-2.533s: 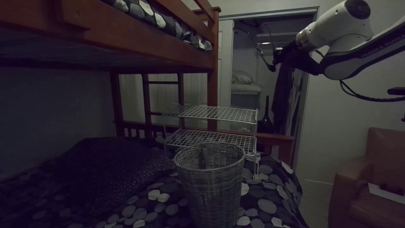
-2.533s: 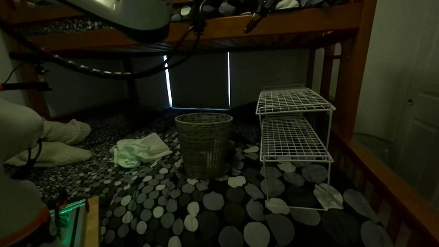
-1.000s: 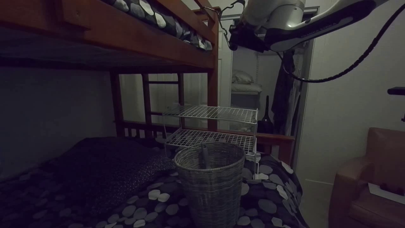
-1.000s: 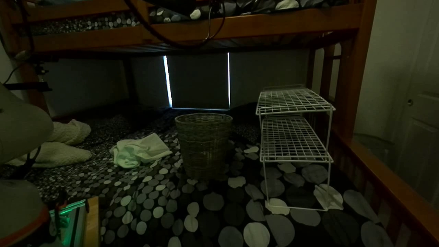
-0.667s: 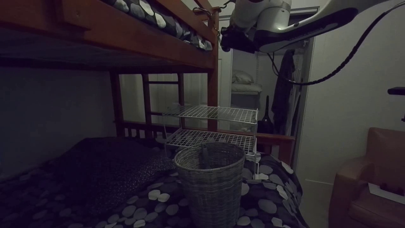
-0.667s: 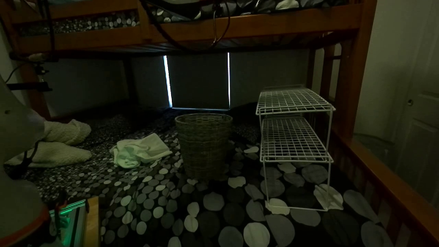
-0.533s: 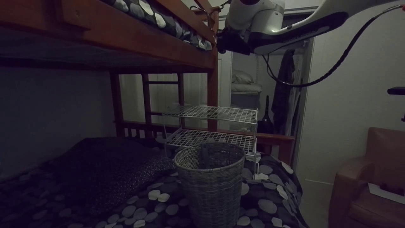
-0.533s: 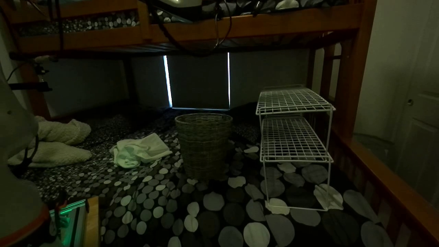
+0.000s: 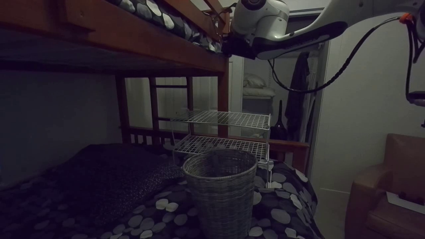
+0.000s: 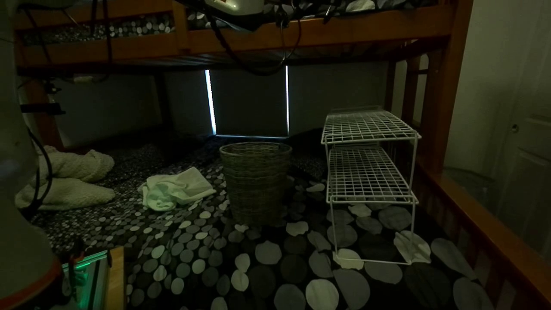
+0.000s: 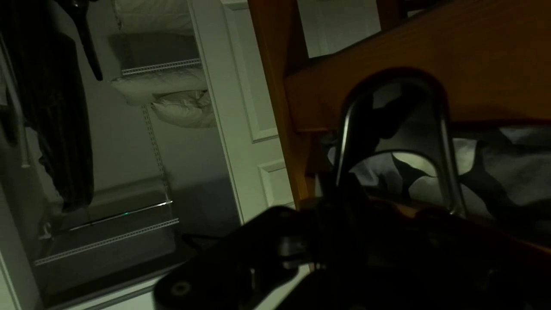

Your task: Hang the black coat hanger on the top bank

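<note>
2-tier rack [image 10: 371, 176] below top bunk [image 10: 366, 34].

Black coat hanger [image 11: 447, 142] and top bank [image 9: 142, 39], in dim light. The hanger, of slender, glossy black rod, is held aloft near the corner post [image 9: 223, 93] of the upper bed; from here, in an exterior view, only a few dark bends show by the post's head. In the wrist view, part of it forms a rounded loop, pale highlights along its sides, overlapping the side rail [image 11: 495, 77] and bedding [image 11: 508, 172]; contact cannot be judged. The top bank, reddish-brown wood, appears in both exterior views: its thick side rail runs lengthwise, with dark bedding, patterned in rounded grey and whitish patches, lying above it.
</note>
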Controlling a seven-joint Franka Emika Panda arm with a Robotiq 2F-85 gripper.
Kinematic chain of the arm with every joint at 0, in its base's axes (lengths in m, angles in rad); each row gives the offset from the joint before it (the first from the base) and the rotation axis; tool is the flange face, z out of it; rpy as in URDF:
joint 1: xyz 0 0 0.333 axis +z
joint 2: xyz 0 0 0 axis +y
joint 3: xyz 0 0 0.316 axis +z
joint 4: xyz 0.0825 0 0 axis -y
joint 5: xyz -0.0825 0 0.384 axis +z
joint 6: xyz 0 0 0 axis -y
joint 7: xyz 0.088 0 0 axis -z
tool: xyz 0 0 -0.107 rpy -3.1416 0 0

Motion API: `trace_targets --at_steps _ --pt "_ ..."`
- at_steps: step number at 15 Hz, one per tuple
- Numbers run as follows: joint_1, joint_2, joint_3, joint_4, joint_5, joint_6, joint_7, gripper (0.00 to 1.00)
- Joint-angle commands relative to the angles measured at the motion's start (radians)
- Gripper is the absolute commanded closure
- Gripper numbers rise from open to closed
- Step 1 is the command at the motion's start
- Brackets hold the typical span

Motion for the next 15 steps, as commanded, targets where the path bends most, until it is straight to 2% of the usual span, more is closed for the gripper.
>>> trace_targets --at_steps 1,2,3,4,11,12,13,14,15 --pt "-0.027 -0.042 -0.014 -0.081 0.008 0.02 0.008 0.98" --pt "-0.037 -0.057 -0.017 -0.109 0.014 0.023 0.01 0.98" --pt "-0.045 -0.072 -0.02 -0.138 0.016 0.026 0.017 0.67" --pt "-0.053 -0.086 -0.023 -0.163 0.018 0.033 0.019 0.66" --pt "-0.086 -0.178 -0.023 -0.284 0.089 0.086 -0.001 0.14" --pt "-0.086 -0.203 -0.025 -0.299 0.084 0.074 0.038 0.07" --pt "-0.09 -0.221 -0.029 -0.311 0.084 0.105 0.064 0.01" --pt "-0.105 -0.243 -0.036 -0.334 0.124 0.253 0.06 0.0" --pt "-0.108 -0.255 -0.043 -0.347 0.139 0.314 0.059 0.0"
